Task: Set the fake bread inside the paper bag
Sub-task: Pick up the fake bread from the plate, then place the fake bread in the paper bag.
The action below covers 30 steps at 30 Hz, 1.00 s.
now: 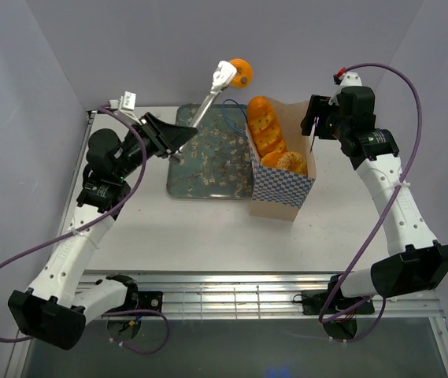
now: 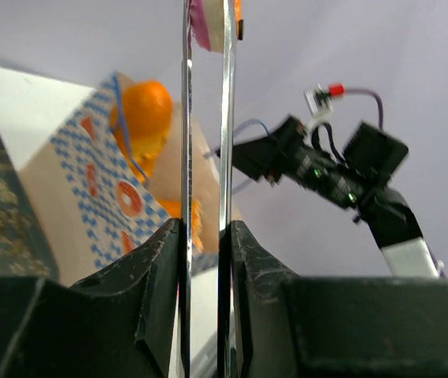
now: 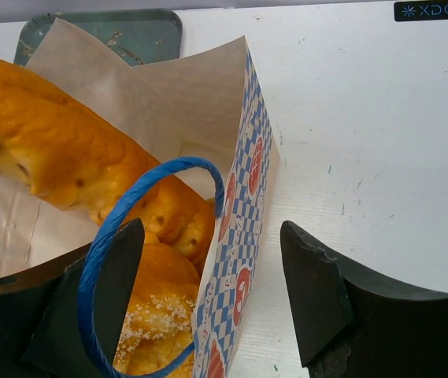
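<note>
Left pincer (image 1: pixel 178 142), centre-left: closed on tongs (image 1: pixel 208 102) that grip a pastry (image 1: pixel 241 71), upper centre, beyond the tray (image 1: pixel 208 169).
Bag (image 1: pixel 283 193), centre, upright on surface (image 1: pixel 168 228): holds baguette (image 1: pixel 264 126) and bread (image 1: pixel 290 161).
Right pincer (image 1: pixel 316 126), upper right: wide open, empty, straddling the bag wall.

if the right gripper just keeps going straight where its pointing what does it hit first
Probably the paper bag: its checkered side wall lies ahead between the open fingers of the right gripper, with the blue handle close by. Depth is unclear.
</note>
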Motion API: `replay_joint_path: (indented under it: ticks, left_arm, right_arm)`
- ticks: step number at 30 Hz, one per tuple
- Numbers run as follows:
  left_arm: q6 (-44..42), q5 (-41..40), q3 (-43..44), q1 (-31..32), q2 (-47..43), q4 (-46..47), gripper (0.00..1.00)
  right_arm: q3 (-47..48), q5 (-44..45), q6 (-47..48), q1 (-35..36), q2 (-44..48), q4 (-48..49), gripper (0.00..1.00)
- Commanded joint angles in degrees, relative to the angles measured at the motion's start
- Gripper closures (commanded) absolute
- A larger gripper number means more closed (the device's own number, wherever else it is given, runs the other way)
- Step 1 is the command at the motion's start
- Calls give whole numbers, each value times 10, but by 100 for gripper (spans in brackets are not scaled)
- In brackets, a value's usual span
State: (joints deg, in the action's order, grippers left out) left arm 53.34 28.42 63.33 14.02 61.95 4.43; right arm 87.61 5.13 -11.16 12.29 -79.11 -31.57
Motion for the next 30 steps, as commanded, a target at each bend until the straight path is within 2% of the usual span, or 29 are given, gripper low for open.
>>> replay_joint_path:
  ticks: [1, 6, 10, 11, 13, 18, 25, 30]
  left_arm:
    - [-29, -28, -9, 76, -17, -35, 73]
    - [-39, -84, -36, 166, -37, -40, 73]
    - [-39, -98, -65, 195, -47, -41, 73]
    - [-39, -101, -79, 199, -51, -41, 73]
    - [-38, -114, -93, 210, -60, -41, 73]
    - [-36, -115, -116, 216, -65, -60, 71]
    - [-38, -107, -114, 218, -55, -60, 54]
    - [-39, -103, -115, 218, -50, -60, 49]
  right_arm:
    - [12, -7, -3, 3, 24, 5, 22]
    - [3, -25, -7, 2, 46, 0, 11]
    - [0, -33, -8, 3, 64, -11, 2]
    - [-2, -34, -8, 2, 69, -13, 2]
    - [-9, -39, -11, 2, 86, -11, 8]
    - [-18, -54, -20, 2, 117, -10, 10]
    - [-32, -64, -25, 3, 127, -11, 10]
    - [-32, -59, -24, 2, 136, -11, 9]
